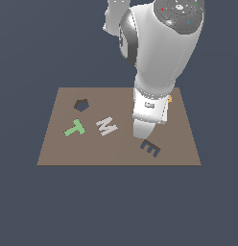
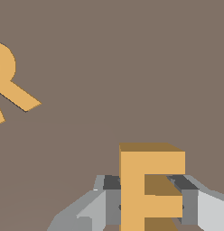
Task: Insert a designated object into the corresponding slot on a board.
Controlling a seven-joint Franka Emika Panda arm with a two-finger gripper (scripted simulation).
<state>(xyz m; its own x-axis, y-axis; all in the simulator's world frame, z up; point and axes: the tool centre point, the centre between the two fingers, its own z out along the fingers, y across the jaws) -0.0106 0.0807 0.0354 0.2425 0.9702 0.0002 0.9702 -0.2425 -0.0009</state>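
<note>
Exterior view: the arm hides the gripper; the dark E-shaped slot [image 1: 150, 148] lies unfilled just beside and below it on the brown board [image 1: 58, 144], so insertion remains. The M [image 1: 107, 126], T [image 1: 75, 128] and pentagon hole [image 1: 81, 104] sit well apart.

Wrist view: the gripper [image 2: 151, 194] clamps the orange E [image 2: 147, 189], apparently lifted. The orange R [image 2: 10, 83] lies clear, bare board between.

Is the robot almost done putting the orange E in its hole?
Not yet. Done: the jaws of the gripper are closed on the orange E, one on each side of it, as the wrist view shows. In hand: the arm is carrying it above the brown board. Left: the dark E-shaped slot is empty, so the E must still go in.
</note>
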